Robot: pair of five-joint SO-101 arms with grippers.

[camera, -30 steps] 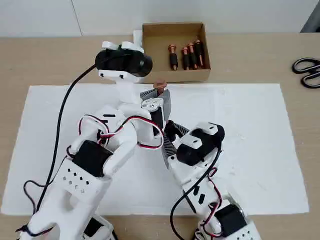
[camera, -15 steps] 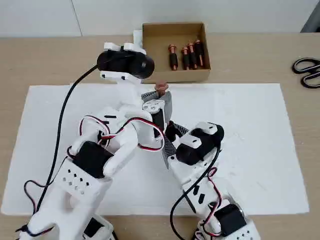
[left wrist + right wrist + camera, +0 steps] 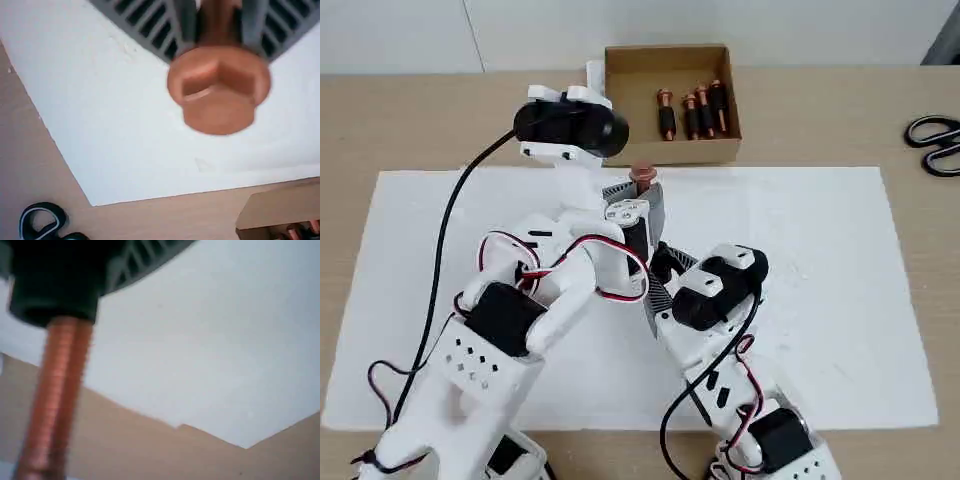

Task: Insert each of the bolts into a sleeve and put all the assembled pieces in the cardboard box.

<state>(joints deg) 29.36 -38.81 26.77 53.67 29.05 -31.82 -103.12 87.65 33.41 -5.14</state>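
My left gripper is shut on a copper bolt just in front of the cardboard box; its hexagonal head sticks out between the grey fingers. My right gripper stands right in front of it, shut on a black sleeve. The bolt's threaded shaft runs out of the sleeve's end. How deep the shaft sits inside is hidden. Several assembled pieces lie in the box.
A white sheet covers the middle of the wooden table. Black scissors lie at the far right edge. Both arms crowd the centre, with open sheet to the left and right of them.
My left gripper with the bolt has hardly moved. The right arm has hardly moved.
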